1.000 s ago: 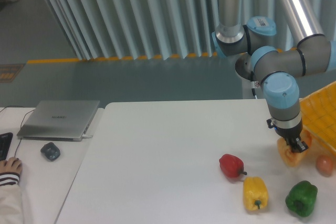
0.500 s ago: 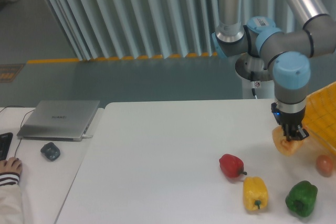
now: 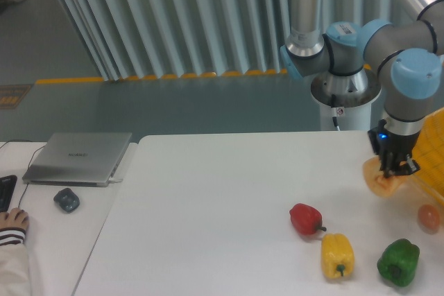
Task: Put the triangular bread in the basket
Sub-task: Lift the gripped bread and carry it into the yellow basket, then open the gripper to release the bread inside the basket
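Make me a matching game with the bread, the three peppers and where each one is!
Things:
1. bread
2. red pepper
3. yellow pepper
4. green pepper

Places:
A. farthest left of the peppers
B. nearest the table's right front corner
C. held in the robot's hand, lifted off the table
D. lying between the other two peppers

Pairs: 1-C, 2-A, 3-D, 4-B

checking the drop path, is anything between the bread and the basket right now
Nothing visible. The gripper holds the triangular bread lifted off the table, right beside the basket rim. The small tan ball and the peppers lie lower on the table, out of the path.
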Robot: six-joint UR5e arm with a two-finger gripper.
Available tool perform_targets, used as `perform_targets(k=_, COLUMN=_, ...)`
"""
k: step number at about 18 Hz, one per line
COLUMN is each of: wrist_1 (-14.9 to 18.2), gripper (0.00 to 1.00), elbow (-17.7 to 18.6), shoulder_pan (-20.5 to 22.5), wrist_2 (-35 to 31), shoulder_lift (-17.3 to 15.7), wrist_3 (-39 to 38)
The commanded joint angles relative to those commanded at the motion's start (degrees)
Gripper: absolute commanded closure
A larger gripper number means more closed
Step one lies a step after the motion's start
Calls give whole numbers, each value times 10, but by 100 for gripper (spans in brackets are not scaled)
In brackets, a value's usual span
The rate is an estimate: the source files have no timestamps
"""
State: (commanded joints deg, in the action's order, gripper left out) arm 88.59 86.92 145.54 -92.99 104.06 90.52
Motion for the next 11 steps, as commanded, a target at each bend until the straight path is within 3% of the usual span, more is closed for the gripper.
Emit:
perform_targets(k=4, wrist_1=-3, gripper=96, elbow=1, shoulder_pan=32, wrist_2=3, shoulder_lift=0, wrist_3=85)
perform_targets(k=7, wrist_1=-5, gripper=90, elbow=-2, shoulder_pan=57, wrist_2=6, shoulder_lift=-1, wrist_3=134)
perform_targets(k=8, wrist_1=-5, gripper=84, elbow=-3, shoulder_pan=62, wrist_2=8, shoulder_lift=-1, wrist_3=153)
perform_targets(k=10, wrist_1=-6, gripper=63, elbow=-4, shoulder_pan=64, wrist_2=14, shoulder_lift=-2, wrist_3=160)
perform_targets(k=11, wrist_1=-8, gripper=48, elbow=-4, shoulder_pan=64, wrist_2=13, shoulder_lift=-3, wrist_3=164)
